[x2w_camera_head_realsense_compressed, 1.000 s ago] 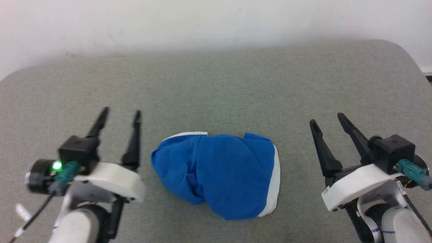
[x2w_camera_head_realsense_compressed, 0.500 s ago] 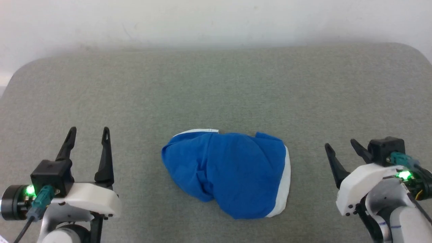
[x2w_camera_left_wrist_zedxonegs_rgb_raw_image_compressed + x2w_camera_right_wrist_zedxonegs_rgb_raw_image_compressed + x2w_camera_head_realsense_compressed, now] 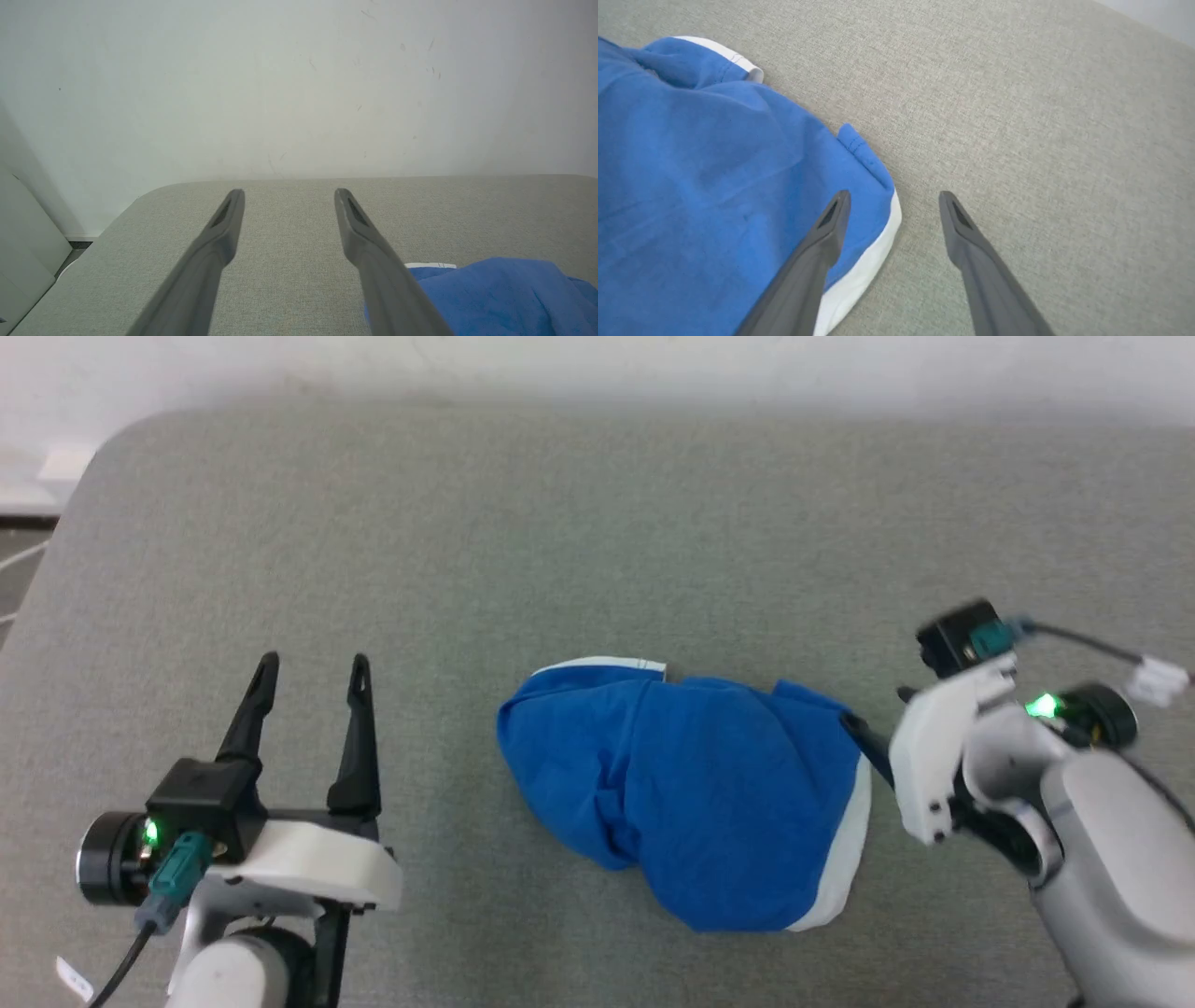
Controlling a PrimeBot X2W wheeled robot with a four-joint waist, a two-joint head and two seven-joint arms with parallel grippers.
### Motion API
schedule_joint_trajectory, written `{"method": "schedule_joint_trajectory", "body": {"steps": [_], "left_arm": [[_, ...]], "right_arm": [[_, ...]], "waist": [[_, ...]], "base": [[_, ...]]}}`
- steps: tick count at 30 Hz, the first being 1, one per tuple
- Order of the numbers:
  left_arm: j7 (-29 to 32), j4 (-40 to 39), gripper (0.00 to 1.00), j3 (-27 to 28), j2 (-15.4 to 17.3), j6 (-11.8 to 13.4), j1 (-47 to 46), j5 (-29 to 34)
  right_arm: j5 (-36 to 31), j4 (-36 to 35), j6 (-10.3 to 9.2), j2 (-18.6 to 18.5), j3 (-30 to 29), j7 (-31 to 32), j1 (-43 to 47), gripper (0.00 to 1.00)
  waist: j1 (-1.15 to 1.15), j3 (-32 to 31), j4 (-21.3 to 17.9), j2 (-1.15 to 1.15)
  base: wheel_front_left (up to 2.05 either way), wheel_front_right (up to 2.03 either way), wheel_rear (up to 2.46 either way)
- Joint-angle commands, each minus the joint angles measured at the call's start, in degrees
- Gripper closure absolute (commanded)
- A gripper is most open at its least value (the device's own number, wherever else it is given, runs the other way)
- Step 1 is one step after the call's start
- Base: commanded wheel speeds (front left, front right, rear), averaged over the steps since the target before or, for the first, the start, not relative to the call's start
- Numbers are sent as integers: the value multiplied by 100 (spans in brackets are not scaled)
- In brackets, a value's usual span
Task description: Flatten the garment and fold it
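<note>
You were in what looked like a bare robot test room, not a home: a table (image 3: 597, 523) padded in grey cloth with rounded corners stood hard against a plain, scuffed white wall (image 3: 299, 84), a pale panel (image 3: 23, 242) beside it, a blue garment (image 3: 691, 793) lying on top.

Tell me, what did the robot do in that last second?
The right jaws swung inward to the garment and are now open over its white-striped right edge, gripping nothing yet. The view itself also shifted, so the scene only seems to slide. The garment lies crumpled as before; the left jaws stay open, apart from it.
</note>
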Motion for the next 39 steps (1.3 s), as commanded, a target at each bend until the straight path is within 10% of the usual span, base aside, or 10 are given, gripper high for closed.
{"method": "schedule_joint_trajectory", "body": {"steps": [1, 16, 17, 20, 39], "left_arm": [[-65, 31, 0, -30, -35, -5, -136, 32], [-425, 299, 0, -257, -310, -47, -493, -35], [-439, 319, 0, -263, -315, -45, -497, -38], [-457, 381, 0, -266, -318, -36, -507, -48], [-189, 382, 0, -323, -174, 18, -330, -85]], "right_arm": [[210, 143, -10, -81, 247, 85, -338, 0], [1464, 2031, -10, -401, 2157, 974, -1570, 2], [1534, 2114, -10, -394, 2180, 1023, -1557, 46], [1631, 2197, -10, -394, 2262, 959, -1579, 100], [834, 1683, -10, -133, 1429, -2728, -2801, 100]], "waist": [[0, 222, 166, 0], [0, 670, 624, 0], [0, 663, 636, 0], [0, 594, 641, 0], [0, -22, 234, 0]], "base": [[0, 0, 0], [0, 0, 0], [0, 0, 0], [0, 0, 0], [0, 0, 0]]}}
